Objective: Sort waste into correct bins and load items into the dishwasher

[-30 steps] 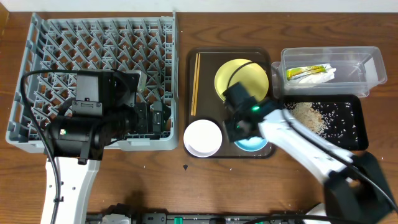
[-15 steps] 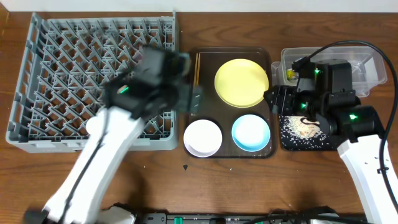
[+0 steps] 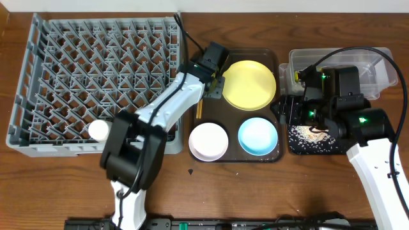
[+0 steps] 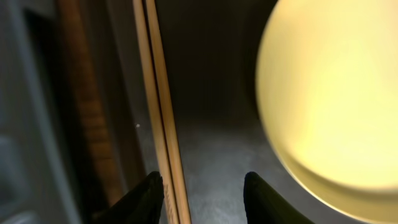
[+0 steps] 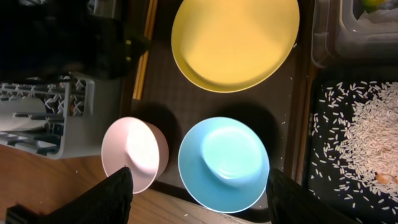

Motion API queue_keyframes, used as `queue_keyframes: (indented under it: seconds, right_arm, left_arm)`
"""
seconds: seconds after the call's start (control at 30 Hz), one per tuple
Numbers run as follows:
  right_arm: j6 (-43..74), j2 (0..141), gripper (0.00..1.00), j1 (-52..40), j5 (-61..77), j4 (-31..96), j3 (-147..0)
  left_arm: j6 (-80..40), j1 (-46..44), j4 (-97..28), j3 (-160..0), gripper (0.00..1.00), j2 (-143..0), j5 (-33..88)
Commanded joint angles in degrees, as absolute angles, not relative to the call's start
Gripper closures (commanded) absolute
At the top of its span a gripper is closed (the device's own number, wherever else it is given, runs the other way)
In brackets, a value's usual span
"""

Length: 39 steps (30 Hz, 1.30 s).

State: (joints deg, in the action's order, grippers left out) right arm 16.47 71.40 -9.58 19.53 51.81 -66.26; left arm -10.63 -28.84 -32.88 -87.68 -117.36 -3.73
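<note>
Two wooden chopsticks (image 4: 158,112) lie along the left side of the brown tray (image 3: 238,107). My left gripper (image 4: 205,196) stands open astride them, not yet touching them. In the overhead view the left gripper (image 3: 206,82) sits beside the yellow plate (image 3: 248,83). The blue bowl (image 5: 224,162) and white bowl (image 5: 134,152) lie below my right gripper (image 5: 208,202), which is partly open and empty. A small white cup (image 3: 98,130) sits in the grey dish rack (image 3: 96,70). Rice (image 5: 373,130) covers the black tray (image 3: 358,131).
The clear tub (image 3: 358,67) stands behind the black tray with a yellow-green wrapper (image 3: 299,75) showing at its left end. My right arm (image 3: 348,121) hangs over both bins. The rack's near right corner (image 5: 50,112) abuts the brown tray.
The left arm swung from the rack's front across to the chopsticks and its jaws narrowed around them. The right arm pulled away from the blue bowl to the right and opened wider.
</note>
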Motion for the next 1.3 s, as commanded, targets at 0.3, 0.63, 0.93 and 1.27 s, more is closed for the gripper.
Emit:
queue_keyframes:
  seconds: [0.3,0.63,0.93,1.27]
  right_arm:
    - [15.81,71.16,0.34,-9.43,19.94,52.73,-66.63]
    - [15.81,71.16,0.34,-9.45,19.97,52.77,-66.63]
    - [15.81,71.16,0.35,-9.45,19.97,52.93,-66.63]
    - [15.81,71.16,0.34,-9.43,19.97,52.97,-66.63]
  left_arm:
    - [-11.05,-26.33,-28.56,-88.05,0.64,-124.31,-5.13]
    - [-11.07,-26.33,-27.49,-86.00,0.64,-124.31,-3.40]
    - [-11.05,-26.59,-27.03,-85.27,0.64,-124.31,-1.52]
    - [-11.27,-26.98,-27.09,-85.41,0.56,-116.88,-0.27]
